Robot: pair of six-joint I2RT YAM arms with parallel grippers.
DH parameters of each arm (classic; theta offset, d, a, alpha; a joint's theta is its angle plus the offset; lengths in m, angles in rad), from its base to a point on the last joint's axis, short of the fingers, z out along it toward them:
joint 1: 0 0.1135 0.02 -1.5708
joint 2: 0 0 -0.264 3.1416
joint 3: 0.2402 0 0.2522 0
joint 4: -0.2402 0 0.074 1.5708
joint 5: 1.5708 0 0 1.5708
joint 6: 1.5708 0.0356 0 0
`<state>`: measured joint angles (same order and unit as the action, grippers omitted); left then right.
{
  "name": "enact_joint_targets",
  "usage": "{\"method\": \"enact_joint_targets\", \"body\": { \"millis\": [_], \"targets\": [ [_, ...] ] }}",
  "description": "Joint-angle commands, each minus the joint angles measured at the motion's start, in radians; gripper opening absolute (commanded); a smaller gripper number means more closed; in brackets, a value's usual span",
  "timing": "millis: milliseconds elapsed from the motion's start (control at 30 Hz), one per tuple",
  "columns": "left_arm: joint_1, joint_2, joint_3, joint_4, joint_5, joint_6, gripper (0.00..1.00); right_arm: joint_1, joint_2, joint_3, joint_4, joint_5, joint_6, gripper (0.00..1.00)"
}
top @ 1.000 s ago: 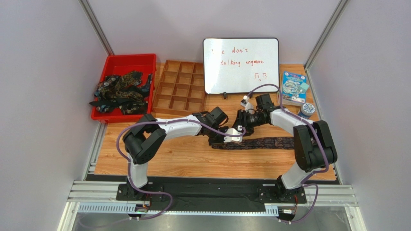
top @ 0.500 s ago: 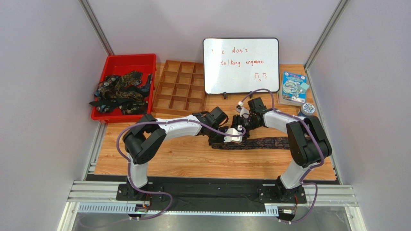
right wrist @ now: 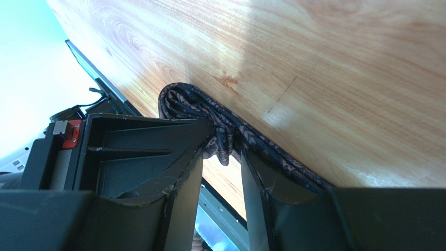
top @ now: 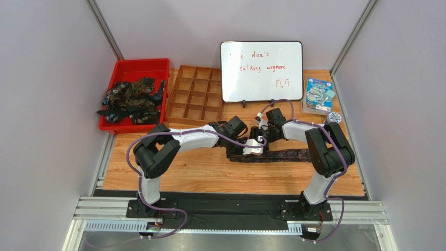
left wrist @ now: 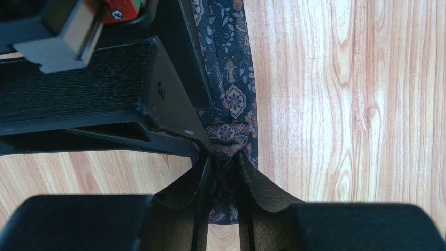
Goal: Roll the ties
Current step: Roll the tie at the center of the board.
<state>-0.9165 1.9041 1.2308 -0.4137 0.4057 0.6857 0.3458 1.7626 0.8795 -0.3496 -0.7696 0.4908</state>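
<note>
**Top view.** Left arm (top: 193,137): elbow folded back near its base, forearm stretched rightward to mid-table, wrist pitched down. Right arm (top: 314,137): elbow high, forearm swung leftward, wrist tipped down to meet the other. Both wrists end over the left end of a tie (top: 288,155) lying flat on the table (top: 209,175). Its length trails off to the right of them. More ties (top: 131,99) are heaped in a red tray (top: 137,64), well off to the left.

**Left wrist view.** Left gripper (left wrist: 224,167): fingers nearly together, clamped on a bunched fold of the tie. The rest of the fabric runs straight ahead from the tips. A finger (left wrist: 167,99) from the right arm comes in just ahead and left, touching the cloth.

**Right wrist view.** Right gripper (right wrist: 222,157): jaws part way apart, straddling a rolled hump of the tie, which sits right between the tips. Cannot tell whether they bite. The fabric trails back under the right-hand finger.
</note>
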Motion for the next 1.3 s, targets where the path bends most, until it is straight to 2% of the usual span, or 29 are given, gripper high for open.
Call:
{"method": "enact_joint_targets", "body": {
  "millis": [0,200,700,1100,1267],
  "targets": [
    [-0.01,0.035,-0.019,-0.034,0.012,-0.011,0.23,0.025,0.017,0.006,0.072,-0.028,0.046,0.41],
    [-0.01,0.035,-0.022,-0.034,0.016,-0.011,0.22,0.045,0.005,0.009,0.06,-0.039,0.045,0.41],
    [-0.01,0.016,-0.051,-0.03,0.012,-0.023,0.22,0.051,-0.049,-0.074,0.218,-0.053,0.209,0.42],
    [-0.012,0.018,-0.047,-0.031,0.008,-0.015,0.23,0.051,-0.114,-0.086,0.21,-0.08,0.246,0.44],
    [-0.01,0.023,-0.045,-0.031,0.015,-0.011,0.23,0.067,-0.071,-0.088,0.215,-0.06,0.244,0.43]
  ]
}}
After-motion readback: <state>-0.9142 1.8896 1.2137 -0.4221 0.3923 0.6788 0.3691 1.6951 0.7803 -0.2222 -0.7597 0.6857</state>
